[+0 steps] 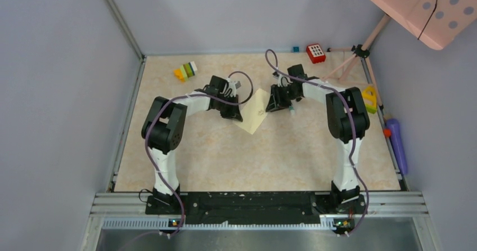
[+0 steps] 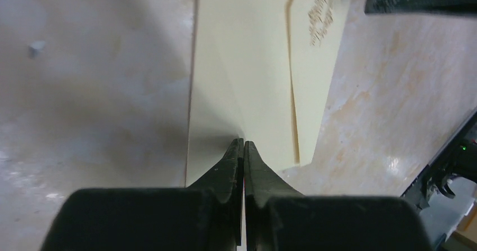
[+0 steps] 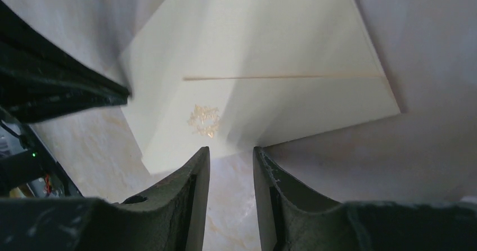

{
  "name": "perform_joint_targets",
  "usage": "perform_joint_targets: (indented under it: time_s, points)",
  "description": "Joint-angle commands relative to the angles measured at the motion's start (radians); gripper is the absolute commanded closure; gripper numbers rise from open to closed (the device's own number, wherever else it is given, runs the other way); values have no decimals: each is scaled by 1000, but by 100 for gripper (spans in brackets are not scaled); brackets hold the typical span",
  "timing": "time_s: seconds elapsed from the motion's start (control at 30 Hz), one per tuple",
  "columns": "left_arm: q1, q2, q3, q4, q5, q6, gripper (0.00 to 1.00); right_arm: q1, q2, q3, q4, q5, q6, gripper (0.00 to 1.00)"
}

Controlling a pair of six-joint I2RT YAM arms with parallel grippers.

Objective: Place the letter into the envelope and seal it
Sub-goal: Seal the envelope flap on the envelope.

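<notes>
Cream envelope (image 1: 254, 111) at mid-desk (image 1: 225, 155) between the arms: left hand (image 2: 243, 143) fully closed, its tips meeting on the envelope's face, and right hand (image 3: 230, 152) partly open, empty, just off its edge.

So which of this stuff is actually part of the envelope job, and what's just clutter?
Job: envelope; left claw, shut on its edge; right claw, open beside it.
Clutter: coloured block stack; red button box; yellow toy; purple cylinder; pink dotted board on tripod.
</notes>
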Motion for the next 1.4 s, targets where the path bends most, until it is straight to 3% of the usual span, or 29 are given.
perform_joint_targets:
  time_s: [0.0,0.3,0.5,0.57,0.73,0.83,1.1,1.37]
  points:
    - [-44,-7,-73,-27,47,23,98,6,110,136,-2,44,27,66]
    - [-87,-56,-87,44,199,11,99,19,252,378,-30,-15,42,66]
    - [-1,-186,-71,89,186,-4,98,15,136,352,-38,1,8,65]
    - [23,-201,-52,93,166,0,98,17,87,299,-24,-21,3,70]
    - [41,-146,2,100,137,-25,100,37,28,167,56,-116,43,93]
    - [42,-79,23,127,124,-73,100,61,58,145,80,-159,86,100]
    - [41,38,56,172,113,-160,100,96,163,170,144,-203,190,100]
    - [34,79,58,193,126,-193,100,109,233,209,116,-185,191,100]
